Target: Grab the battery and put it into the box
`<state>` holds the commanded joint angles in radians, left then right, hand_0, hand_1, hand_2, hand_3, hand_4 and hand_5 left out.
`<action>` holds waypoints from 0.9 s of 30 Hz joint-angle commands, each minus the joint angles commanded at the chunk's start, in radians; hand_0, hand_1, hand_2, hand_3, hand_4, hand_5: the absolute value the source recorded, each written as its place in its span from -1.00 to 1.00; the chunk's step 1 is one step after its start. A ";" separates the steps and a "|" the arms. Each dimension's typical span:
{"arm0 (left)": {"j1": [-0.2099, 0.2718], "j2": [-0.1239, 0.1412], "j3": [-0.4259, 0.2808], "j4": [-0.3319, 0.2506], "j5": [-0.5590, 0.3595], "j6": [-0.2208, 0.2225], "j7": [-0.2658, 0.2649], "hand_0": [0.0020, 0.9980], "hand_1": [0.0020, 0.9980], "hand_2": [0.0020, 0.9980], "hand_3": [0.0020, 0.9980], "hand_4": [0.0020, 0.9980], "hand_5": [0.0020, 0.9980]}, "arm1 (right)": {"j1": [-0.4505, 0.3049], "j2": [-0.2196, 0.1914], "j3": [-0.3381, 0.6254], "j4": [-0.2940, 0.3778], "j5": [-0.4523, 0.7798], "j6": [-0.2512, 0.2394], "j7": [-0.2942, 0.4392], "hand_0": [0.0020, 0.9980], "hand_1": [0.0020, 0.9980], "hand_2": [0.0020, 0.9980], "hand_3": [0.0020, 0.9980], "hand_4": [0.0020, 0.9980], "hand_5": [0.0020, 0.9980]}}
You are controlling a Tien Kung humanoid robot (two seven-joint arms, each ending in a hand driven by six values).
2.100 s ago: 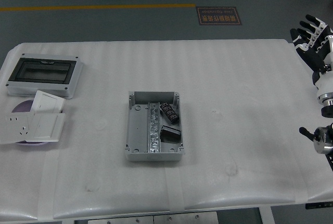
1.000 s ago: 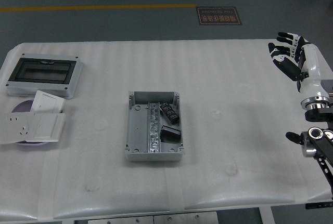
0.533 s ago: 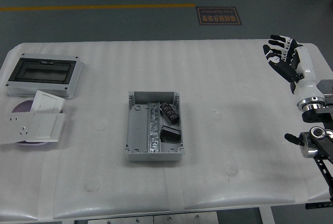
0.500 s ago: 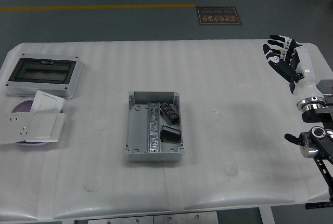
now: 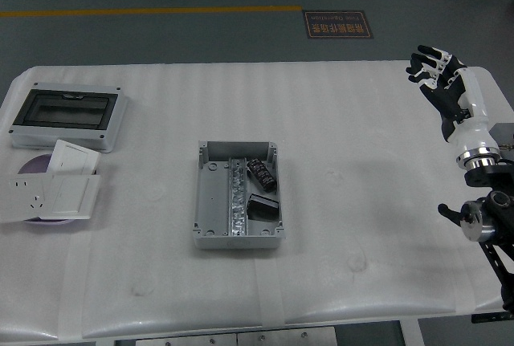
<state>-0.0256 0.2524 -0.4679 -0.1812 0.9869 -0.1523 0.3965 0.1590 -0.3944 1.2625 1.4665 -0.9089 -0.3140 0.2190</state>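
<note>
the battery (image 5: 261,173), a small dark cylinder with pale markings, lies inside the box (image 5: 209,209), in the upper part of the right-hand section, tilted slightly so its long axis runs from upper left to lower right. just below it in the same section sits a black block (image 5: 263,205). a perforated metal rail (image 5: 238,195) runs lengthwise through the middle of the box, between the bare grey left section and the section holding the battery and the block. the box is a grey, open-topped rectangle standing near the middle of the white table (image 5: 361,161), its long sides running away from the near edge.

the right hand (image 5: 440,83) is raised over the table's far right corner, well apart from the box, palm turned toward the table's centre; its fingers (image 5: 424,61) are loosely spread and hold nothing. the white forearm below it leads down to black and metal joints at the picture's right edge.

at the table's left side, far from the box, a grey enclosure with a dark transparent lid (image 5: 68,117) lies flat. just in front of it are two white switch plates (image 5: 56,187), one overlapping the other, resting on a purple disc (image 5: 32,166) that shows only partly. beyond the table, the floor carries a yellow line (image 5: 152,11) and a dark floor sign (image 5: 338,23).
</note>
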 joint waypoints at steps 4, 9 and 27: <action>-0.005 0.003 0.003 0.000 0.001 0.015 -0.022 0.30 0.35 0.33 0.38 0.41 -0.67 | 0.002 -0.007 -0.003 -0.006 0.028 0.001 0.012 0.38 0.30 0.43 0.39 0.38 -0.39; -0.010 0.009 -0.014 0.001 0.023 0.016 -0.023 0.30 0.34 0.33 0.40 0.44 -0.62 | 0.011 -0.010 -0.006 -0.007 0.040 -0.001 0.018 0.37 0.29 0.43 0.39 0.38 -0.39; -0.041 0.036 -0.051 0.000 0.086 -0.001 -0.010 0.30 0.35 0.31 0.41 0.44 -0.61 | 0.042 -0.007 -0.038 -0.010 0.035 -0.018 0.027 0.36 0.29 0.43 0.38 0.37 -0.39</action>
<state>-0.0662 0.2885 -0.5187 -0.1814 1.0733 -0.1537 0.3863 0.2014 -0.4010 1.2248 1.4568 -0.8735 -0.3318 0.2455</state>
